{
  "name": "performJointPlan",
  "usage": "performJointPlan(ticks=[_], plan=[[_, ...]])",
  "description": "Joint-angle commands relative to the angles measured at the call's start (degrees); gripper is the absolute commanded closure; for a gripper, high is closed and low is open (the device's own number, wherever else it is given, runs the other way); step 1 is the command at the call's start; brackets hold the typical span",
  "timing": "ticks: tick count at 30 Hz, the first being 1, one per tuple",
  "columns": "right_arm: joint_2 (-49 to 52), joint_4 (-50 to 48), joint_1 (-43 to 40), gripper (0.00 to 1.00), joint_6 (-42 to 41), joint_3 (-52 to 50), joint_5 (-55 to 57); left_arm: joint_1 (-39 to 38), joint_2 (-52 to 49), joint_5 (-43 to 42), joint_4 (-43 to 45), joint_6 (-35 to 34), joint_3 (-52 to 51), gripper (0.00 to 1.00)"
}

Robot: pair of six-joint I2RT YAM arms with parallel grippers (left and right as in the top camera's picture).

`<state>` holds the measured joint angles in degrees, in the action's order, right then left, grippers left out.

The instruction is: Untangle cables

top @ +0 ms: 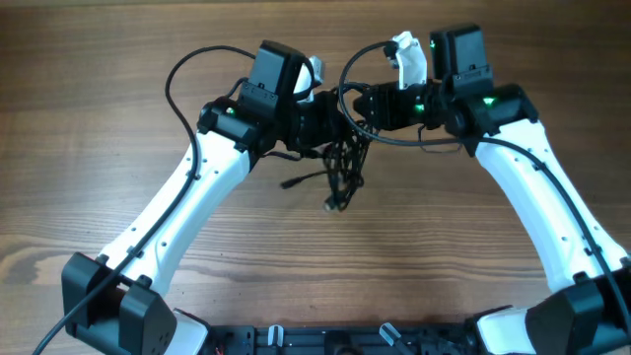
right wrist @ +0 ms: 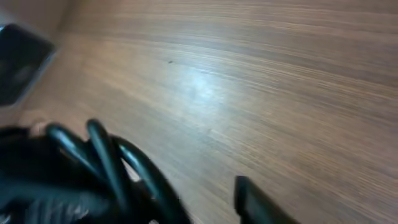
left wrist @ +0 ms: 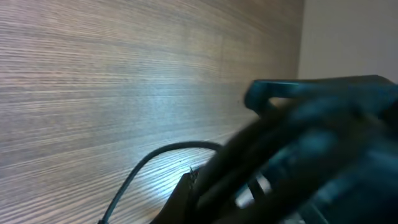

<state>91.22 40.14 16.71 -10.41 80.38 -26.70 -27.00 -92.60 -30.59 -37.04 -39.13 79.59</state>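
Observation:
The cables (top: 343, 163) are a bunch of thin black cords hanging in mid-air between my two grippers, lifted off the table. One plug end (top: 330, 204) dangles lowest and another (top: 291, 183) sticks out to the left. My left gripper (top: 317, 126) is shut on the top of the bunch; in the left wrist view the cords (left wrist: 280, 168) fill the lower right as a dark blur. My right gripper (top: 367, 106) sits close on the other side. In the right wrist view the cords (right wrist: 106, 168) loop at its left side, and one finger (right wrist: 255, 202) stands apart from them.
The wooden table (top: 148, 59) lies below. The arms' own thicker black wires (top: 350, 59) arc above the left wrist (top: 182, 69) and between the grippers. A white part (top: 406, 54) sits by the right wrist. The arm bases stand at the front edge.

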Motion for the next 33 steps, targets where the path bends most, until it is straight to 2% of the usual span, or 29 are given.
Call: performJointPlan(ticks=[1,3,6,8,11,13,16,18,21,22,24,25,27,29,32,33], plan=[[2.0,0.6,-0.2,0.87,-12.5,0.7,17.7,-0.1,0.3,-3.4,0.4,-0.3,0.0,0.96],[1.9,1.0,-1.2,0.95,-15.5,0.7,21.6,1.2,0.3,-3.4,-0.1,-0.2,0.0,0.96],[1.9,1.5,-4.6,0.96,-16.7,0.9,21.6,4.3,0.3,-2.1,-1.3,-0.1,0.0,0.96],[1.7,1.4,-7.3,0.96,-16.7,1.1,21.2,6.5,0.3,2.3,-3.6,0.0,0.0,0.96],[1.5,0.9,-11.1,0.96,-16.6,1.1,17.3,8.9,0.3,5.5,-5.9,4.5,0.0,0.96],[1.5,0.6,-14.2,0.96,-16.5,1.1,13.8,9.8,0.3,11.6,-8.1,5.4,0.0,0.96],[1.5,0.0,-18.1,0.96,-15.5,1.0,9.8,10.0,0.3,19.6,-10.5,10.2,0.0,0.96],[1.5,-1.1,-20.6,0.96,-12.3,1.0,5.1,10.0,0.3,21.7,-10.9,15.8,0.0,0.96],[1.5,-3.7,-22.8,0.96,-0.7,1.0,-4.2,10.0,0.3,21.7,-10.8,25.8,0.0,0.96],[1.5,-3.8,-23.0,0.96,6.7,1.0,-6.5,10.0,0.3,21.7,-11.1,29.7,0.0,0.96],[1.5,-3.0,-23.0,0.96,12.7,1.0,-5.2,10.0,0.3,21.8,-12.6,40.8,0.0,0.96],[1.5,-2.7,-23.0,0.96,13.4,1.0,-1.9,10.0,0.3,24.4,-13.0,43.8,0.0,0.96],[1.5,-2.4,-22.9,0.96,13.2,1.0,2.4,10.0,0.3,32.8,-12.9,43.8,0.0,0.96],[1.5,-2.0,-22.9,0.96,10.8,1.0,2.3,10.0,0.3,40.2,-11.9,40.5,0.0,0.96],[1.5,-0.7,-22.9,0.96,-1.1,1.0,9.6,10.0,0.4,52.9,-11.2,29.6,0.0,0.96],[1.5,-0.3,-22.9,0.96,-1.8,1.0,9.4,9.9,0.5,54.6,-11.2,28.2,0.0,0.96]])
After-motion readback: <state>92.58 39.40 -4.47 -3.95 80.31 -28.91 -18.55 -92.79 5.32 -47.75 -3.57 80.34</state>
